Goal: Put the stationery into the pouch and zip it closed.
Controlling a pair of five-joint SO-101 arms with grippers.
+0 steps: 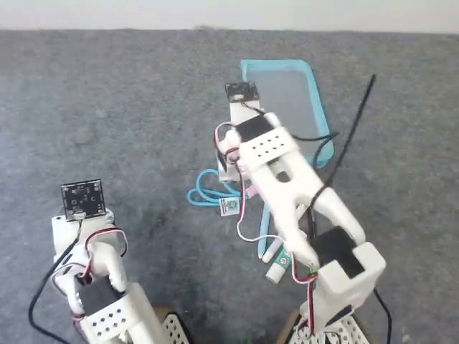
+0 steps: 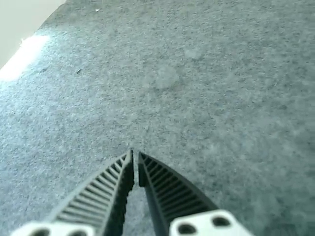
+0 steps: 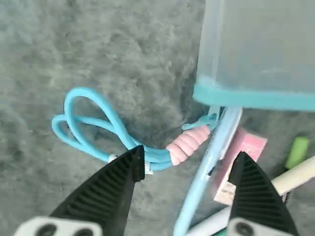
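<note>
At the far side of the grey carpet (image 1: pixel 107 107), the pouch (image 1: pixel 287 100), translucent with teal trim, lying flat, its near end under the right arm (image 1: pixel 287 179). Contents not to be told through its cloudy wall.

Stationery outside it, on the carpet just beside its near edge: a pale blue pen (image 1: pixel 263 229) and a white marker (image 1: pixel 278 269) with a green band. In the right wrist view, a pink eraser (image 3: pixel 242 157) touching the pen (image 3: pixel 209 172), and a small green piece (image 3: pixel 298 151) near the marker (image 3: pixel 295 178). To one side of these, a looped blue cord (image 1: pixel 204 192) carrying a white tag (image 1: pixel 229 207) and ending in a pink bead (image 3: pixel 186 145) right at the pouch's corner.

Over the bead, the right gripper (image 3: pixel 189 157), spread wide and gripping nothing, one finger above the cord's end, the other above the eraser.

Well apart from all this, over bare carpet, the left gripper (image 2: pixel 136 158), fingers closed tip to tip with only a thin slit between, nothing held.
</note>
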